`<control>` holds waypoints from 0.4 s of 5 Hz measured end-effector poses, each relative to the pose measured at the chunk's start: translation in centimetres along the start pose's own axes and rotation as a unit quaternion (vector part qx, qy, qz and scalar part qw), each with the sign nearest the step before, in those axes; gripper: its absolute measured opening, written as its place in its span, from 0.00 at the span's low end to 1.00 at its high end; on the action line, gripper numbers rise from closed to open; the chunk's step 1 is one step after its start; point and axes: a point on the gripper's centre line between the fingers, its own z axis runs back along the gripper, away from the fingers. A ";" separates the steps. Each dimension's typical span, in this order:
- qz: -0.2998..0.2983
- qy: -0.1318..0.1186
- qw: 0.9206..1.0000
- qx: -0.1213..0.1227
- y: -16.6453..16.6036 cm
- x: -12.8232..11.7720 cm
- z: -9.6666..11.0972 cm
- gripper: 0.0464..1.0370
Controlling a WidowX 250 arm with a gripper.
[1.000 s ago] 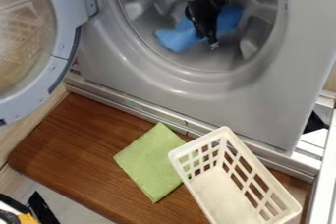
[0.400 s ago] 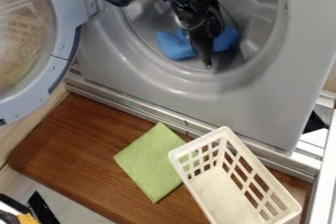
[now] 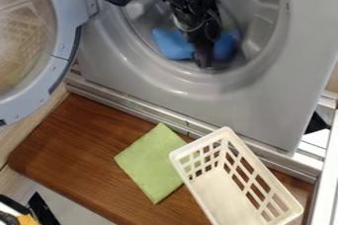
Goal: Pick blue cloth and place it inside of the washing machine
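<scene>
Your blue cloth point(image 3: 173, 45) lies inside the washing machine point(image 3: 264, 100), spread to both sides of the black pincer point(image 3: 204, 64). You cannot tell whether the pincer is open, closed or gripping the cloth; the overlap appears to hide any grip. Placement looks nearly complete, with release and withdrawal as the likely remaining steps. Caution: if you retract while fabric is pinched or snagged, the blue cloth may be dragged out over the rim point(image 3: 182, 80). If you lower further or exit at too shallow an angle, the pincer may strike the rim, since its tip is close to the lower edge. Compared with the preceding frame, your pincer tip is shifted slightly toward the view's left, and the cloth's left portion is slightly higher and farther left. The green cloth point(image 3: 148, 165) and white basket point(image 3: 228, 199) on the tabletop point(image 3: 69, 145) are unchanged.
</scene>
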 end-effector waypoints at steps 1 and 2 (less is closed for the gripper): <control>0.009 -0.003 1.000 -0.001 -0.1 0.0 0.6 0.97; 0.018 0.004 1.000 -0.017 0.2 -0.2 1.8 0.96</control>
